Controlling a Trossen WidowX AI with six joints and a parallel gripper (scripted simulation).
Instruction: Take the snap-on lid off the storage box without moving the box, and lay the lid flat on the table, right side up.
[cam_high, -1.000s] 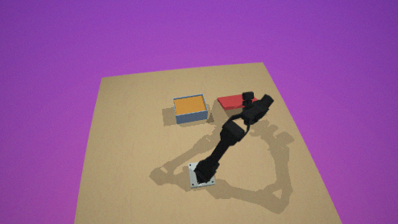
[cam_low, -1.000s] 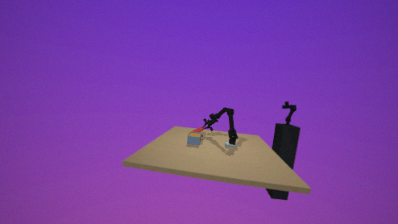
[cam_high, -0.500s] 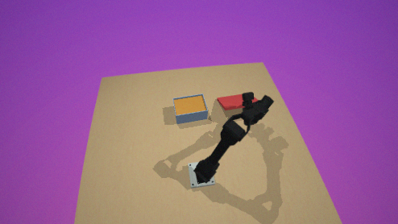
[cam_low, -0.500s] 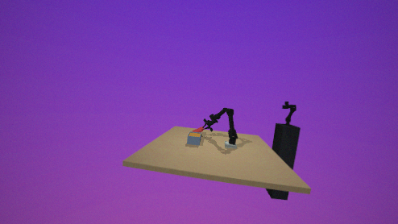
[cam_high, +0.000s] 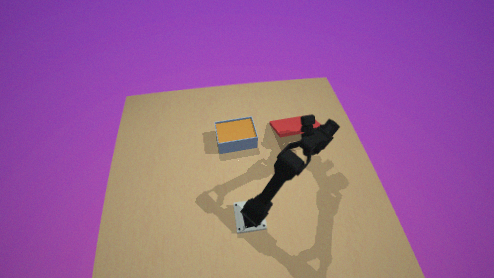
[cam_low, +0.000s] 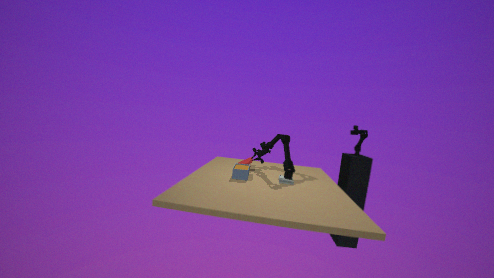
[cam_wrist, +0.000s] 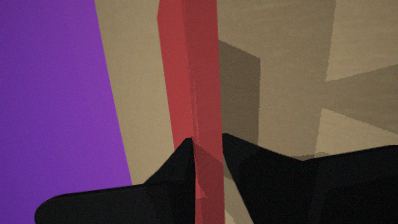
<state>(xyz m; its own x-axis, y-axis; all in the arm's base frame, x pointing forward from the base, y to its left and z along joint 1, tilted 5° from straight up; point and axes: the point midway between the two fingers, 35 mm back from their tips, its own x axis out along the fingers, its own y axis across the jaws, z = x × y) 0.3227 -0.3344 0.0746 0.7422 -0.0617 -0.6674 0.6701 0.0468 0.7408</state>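
The red lid (cam_high: 286, 126) (cam_low: 246, 161) (cam_wrist: 204, 75) is off the box. It is held in the air to the box's right in the top view, its shadow apart from it on the table. In the exterior view it looks tilted, its end at the gripper higher. My gripper (cam_wrist: 206, 142) is shut on the lid's edge, one black finger on each side; its fingertips are hidden in the top view. The blue-grey storage box (cam_high: 238, 146) (cam_low: 240, 175) stands upright and open on the table, its orange inside showing.
The tan table (cam_high: 160, 200) (cam_low: 210, 200) carries the box and the arm's pale base plate (cam_high: 241, 225). The table's right edge lies beyond the gripper in the top view. A dark pedestal (cam_low: 354, 180) with a small black device stands past the table in the exterior view.
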